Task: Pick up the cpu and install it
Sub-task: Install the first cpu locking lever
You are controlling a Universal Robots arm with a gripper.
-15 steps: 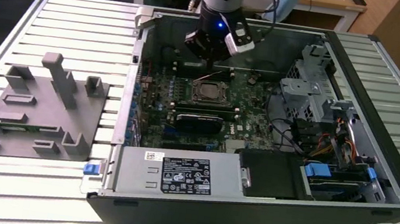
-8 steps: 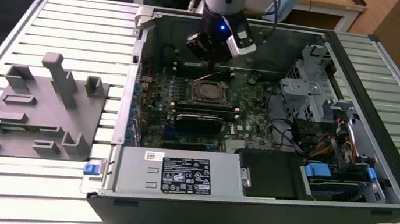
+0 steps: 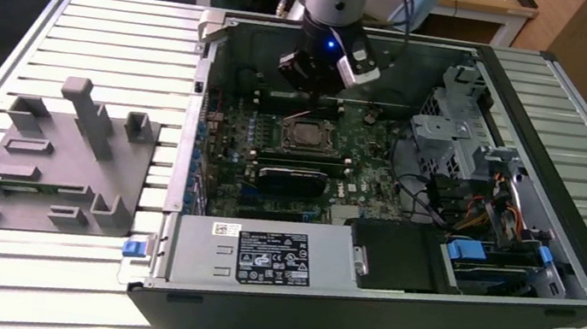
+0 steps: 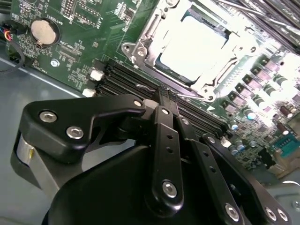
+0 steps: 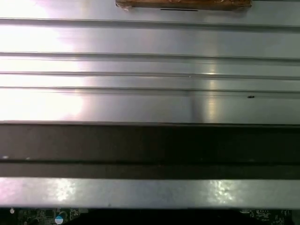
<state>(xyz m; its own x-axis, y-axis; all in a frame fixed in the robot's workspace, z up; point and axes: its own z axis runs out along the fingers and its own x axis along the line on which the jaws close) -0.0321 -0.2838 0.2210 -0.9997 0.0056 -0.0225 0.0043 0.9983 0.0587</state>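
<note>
The cpu [image 4: 192, 47] is a pale silvery square lying flat inside the metal frame of the motherboard socket [image 4: 140, 49]. In the exterior view the cpu [image 3: 304, 136] sits in the same socket near the middle of the green board, inside the open computer case [image 3: 563, 211]. My gripper [image 3: 313, 90] hangs over the board just behind the socket, a short way above it and apart from the chip. In the second wrist view the black linkages of the gripper [image 4: 161, 101] reach toward the memory slots beside the socket.
A black block [image 3: 291, 180] lies in front of the socket. The power supply [image 3: 257, 256] fills the case's near side, and a drive cage [image 3: 459, 136] with cables stands at the exterior view's right. A grey fixture [image 3: 59, 157] rests on the slatted table [image 3: 10, 47].
</note>
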